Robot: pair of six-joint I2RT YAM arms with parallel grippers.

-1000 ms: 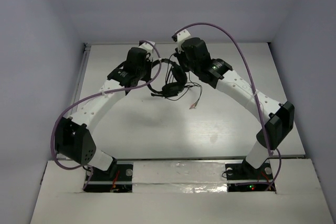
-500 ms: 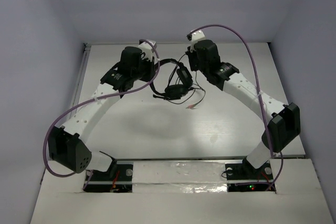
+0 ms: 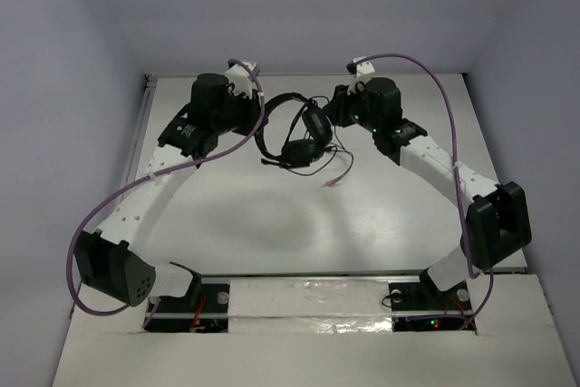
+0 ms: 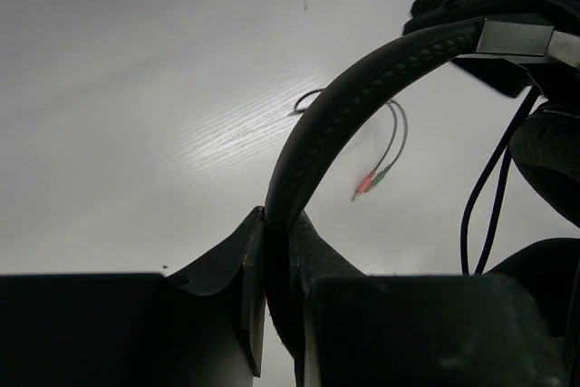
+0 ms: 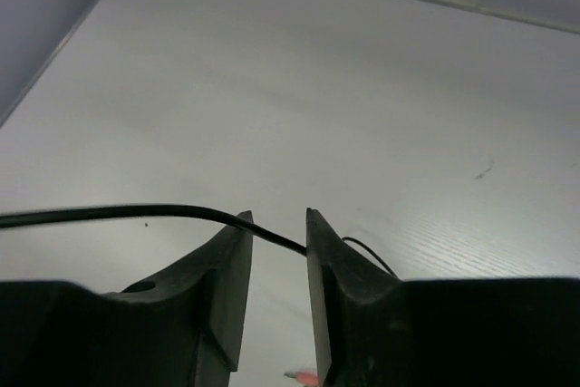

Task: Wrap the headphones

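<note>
Open table [image 3: 299, 233] surface spans the centre and lower centre of the top view, between the left arm [image 3: 145, 197] and right arm [image 3: 435, 165]. Upper centre is blocked by the headphones [image 3: 304, 129], closely flanked by the left gripper [image 3: 261, 119] and right gripper [image 3: 333, 115]. Their thin cable [image 3: 340, 176] trails toward centre right. The walls [image 3: 63, 88] close off left, back and right.
</note>
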